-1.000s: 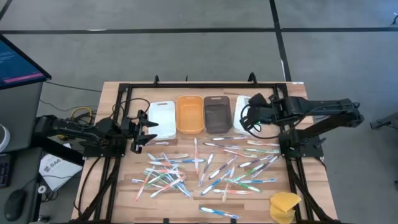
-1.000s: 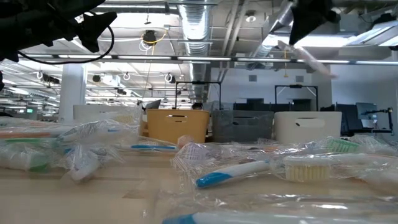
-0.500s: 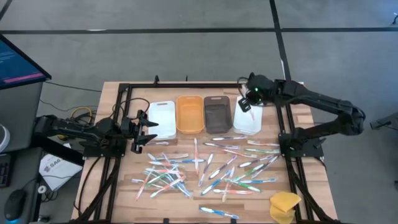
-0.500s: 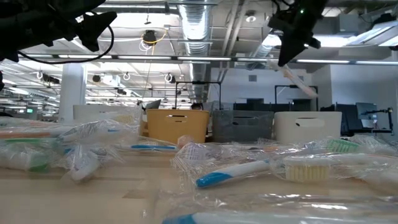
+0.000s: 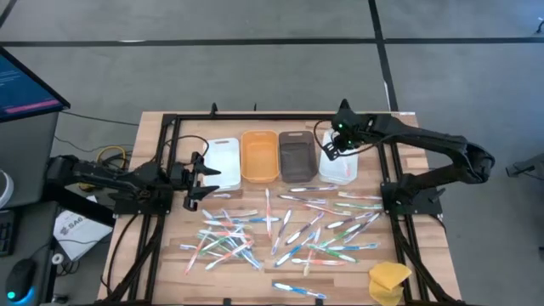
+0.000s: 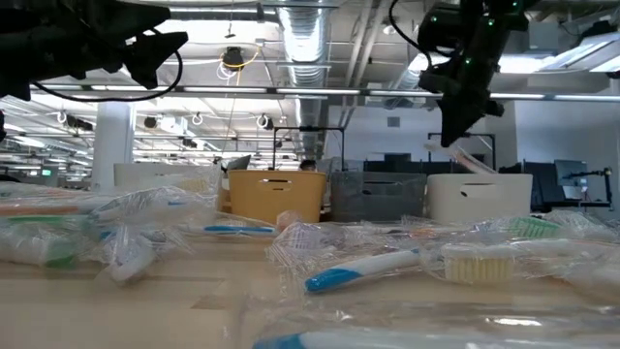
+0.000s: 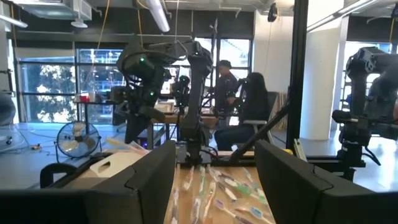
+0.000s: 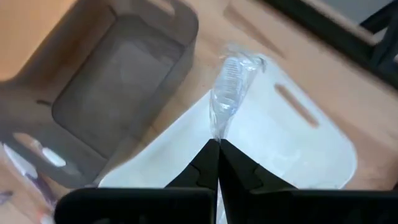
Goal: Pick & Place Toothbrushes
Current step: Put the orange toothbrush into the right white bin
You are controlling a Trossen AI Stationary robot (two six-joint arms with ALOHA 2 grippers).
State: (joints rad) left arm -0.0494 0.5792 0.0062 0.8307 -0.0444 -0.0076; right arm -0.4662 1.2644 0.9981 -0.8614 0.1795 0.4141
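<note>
Dozens of wrapped toothbrushes (image 5: 289, 229) lie scattered on the wooden table in front of four bins. My right gripper (image 5: 334, 146) is over the right white bin (image 5: 344, 170), shut on one toothbrush in a clear wrapper (image 8: 229, 87); the brush also shows in the low view (image 6: 467, 155). My left gripper (image 5: 201, 177) is open and empty, hovering near the left white bin (image 5: 223, 161); its fingers frame the left wrist view (image 7: 214, 180). My right gripper pinches the wrapped toothbrush partway along between its two fingertips. The fingers come from above, slanting down, across the brush. The brush sticks out on both sides of the fingers, tilted, head end (image 8: 235, 67) away, clear above the white bin (image 8: 298, 143).
The orange bin (image 5: 259, 155) and the grey bin (image 5: 297, 155) stand between the two white bins along the far side. A yellow sponge-like lump (image 5: 388, 280) sits at the near right corner. A black frame (image 5: 280, 116) borders the table. People sit in the room behind (image 7: 239, 99).
My right gripper has swung toward the far edge over the right white bin and gone down toward it, staying shut on the toothbrush. The brush has come down with it and now hangs just above the bin.
</note>
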